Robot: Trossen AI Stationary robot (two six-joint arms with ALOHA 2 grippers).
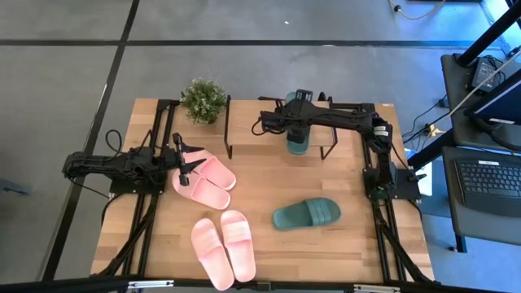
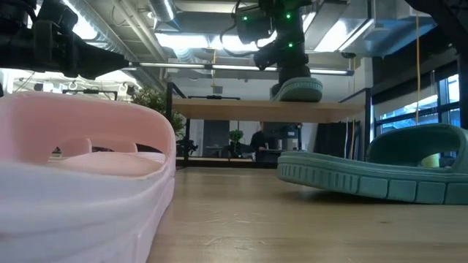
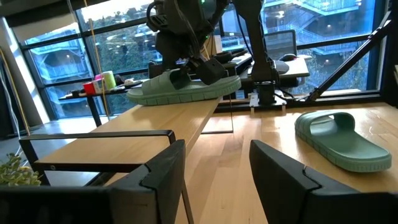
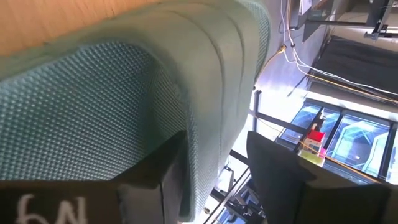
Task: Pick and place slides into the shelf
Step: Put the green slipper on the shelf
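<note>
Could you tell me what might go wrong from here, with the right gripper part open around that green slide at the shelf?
The green slide overhangs the shelf edge, so it may tip off when the right hand draws back. The shelf's board is narrow, so later slides may crowd it. The left hand, open over the pink pair, could nudge them.

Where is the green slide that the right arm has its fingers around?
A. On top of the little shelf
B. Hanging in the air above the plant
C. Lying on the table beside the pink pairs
A: the right end effector has its fingers part open around the strap of one green slide whose sole sits on the shelf board; the other green slide lies on the table.
</note>
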